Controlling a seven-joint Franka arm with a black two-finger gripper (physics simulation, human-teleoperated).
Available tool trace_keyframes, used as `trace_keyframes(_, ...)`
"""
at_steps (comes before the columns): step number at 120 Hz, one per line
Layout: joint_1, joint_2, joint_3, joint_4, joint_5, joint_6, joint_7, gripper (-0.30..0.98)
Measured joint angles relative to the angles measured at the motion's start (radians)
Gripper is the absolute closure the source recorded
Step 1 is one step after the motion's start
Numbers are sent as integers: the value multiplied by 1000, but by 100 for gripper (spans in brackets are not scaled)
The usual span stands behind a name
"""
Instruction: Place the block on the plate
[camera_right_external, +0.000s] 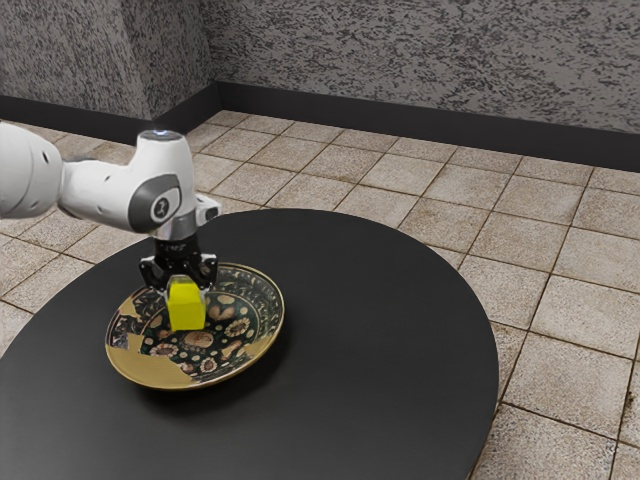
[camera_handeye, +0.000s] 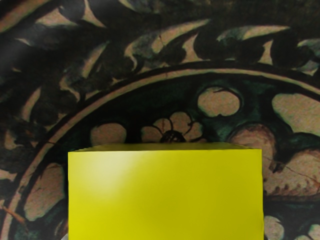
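In the exterior view my black gripper (camera_right_external: 186, 288) points down over the patterned plate (camera_right_external: 262, 335), shut on the yellow block (camera_right_external: 187, 308), with a finger at each side of it. The block hangs upright above the plate's inner area; whether its underside touches the plate, I cannot tell. In the wrist view the yellow block (camera_handeye: 165, 195) is large at the lower edge, and the plate's floral pattern (camera_handeye: 220, 101) lies beneath and around it.
A round black table (camera_right_external: 400, 330) carries the plate, and its curved edge runs toward the exterior view's right. Beyond it are a tiled floor (camera_right_external: 440, 205) and grey walls.
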Motion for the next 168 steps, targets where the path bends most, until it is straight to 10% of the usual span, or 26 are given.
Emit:
trace_keyframes(58,15,-21,-15,-1,-15,2,37,5)
trace_keyframes(168,-81,-256,-22,119,-7,-326,144,0)
